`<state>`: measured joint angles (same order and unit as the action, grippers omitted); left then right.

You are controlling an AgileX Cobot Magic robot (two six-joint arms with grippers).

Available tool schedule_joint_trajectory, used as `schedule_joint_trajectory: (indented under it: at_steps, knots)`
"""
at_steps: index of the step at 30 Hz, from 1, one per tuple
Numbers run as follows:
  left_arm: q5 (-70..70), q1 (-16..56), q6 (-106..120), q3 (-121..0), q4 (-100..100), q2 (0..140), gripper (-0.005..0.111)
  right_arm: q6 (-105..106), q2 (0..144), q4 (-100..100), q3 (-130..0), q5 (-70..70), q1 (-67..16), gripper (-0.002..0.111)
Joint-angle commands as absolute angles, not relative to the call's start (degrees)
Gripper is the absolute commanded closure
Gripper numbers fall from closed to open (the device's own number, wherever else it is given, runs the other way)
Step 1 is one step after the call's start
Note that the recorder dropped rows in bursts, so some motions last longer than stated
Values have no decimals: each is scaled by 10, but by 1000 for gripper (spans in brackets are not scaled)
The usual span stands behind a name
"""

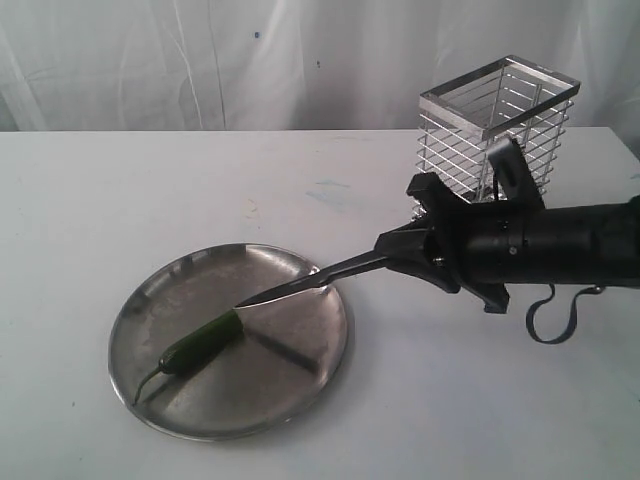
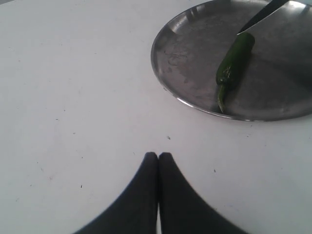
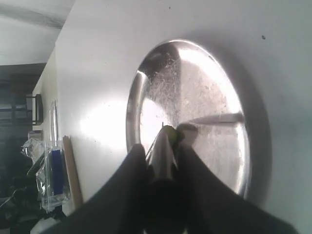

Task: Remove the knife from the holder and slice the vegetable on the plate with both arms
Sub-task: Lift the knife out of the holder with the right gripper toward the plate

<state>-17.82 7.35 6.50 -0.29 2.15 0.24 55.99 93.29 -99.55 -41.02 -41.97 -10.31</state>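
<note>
Exterior view first: the right arm (image 1: 560, 250) reaches in from the right side, low over the white bench (image 1: 200, 200). Its gripper (image 1: 405, 250) pinches the black handle of the knife (image 1: 300, 286) between the jaws. The dark blade slopes down to the left and its tip sits at the blunt end of the vegetable (image 1: 200, 345), a green chilli. The chilli lies inside the plate (image 1: 300, 390), in the left half, with its thin stem pointing to the lower left rim. The holder (image 1: 495, 125) stands upright behind the arm, well apart from the plate. The left arm is not visible here.

Left wrist view: the left gripper (image 2: 158, 161) has its two black jaws pressed together with nothing between them, above bare bench. The plate (image 2: 168, 68) is apart from it, and the chilli (image 2: 234, 61) lies on it with the knife tip (image 2: 258, 18) at its thick end.

Right wrist view: the right gripper (image 3: 161, 156) holds the knife (image 3: 163, 146) between the jaws, over the plate (image 3: 136, 97). A small green piece, probably the chilli (image 3: 170, 132), shows just beyond the blade; the picture is too blurred to say whether blade and chilli touch.
</note>
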Motion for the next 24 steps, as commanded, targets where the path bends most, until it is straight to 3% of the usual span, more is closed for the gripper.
schedule_joint_trajectory:
  at_steps: [1, 20, 24]
  knots:
    - [-176, 78, 63, 0, 25, 0, 107, 601, 969, -999, -443, -434, -104, 108]
    - [-176, 78, 64, 0, 25, 0, 107, 694, 1055, -999, -466, -475, -104, 108]
    - [-176, 78, 64, 0, 25, 0, 107, 694, 1071, -999, -466, -475, -104, 98]
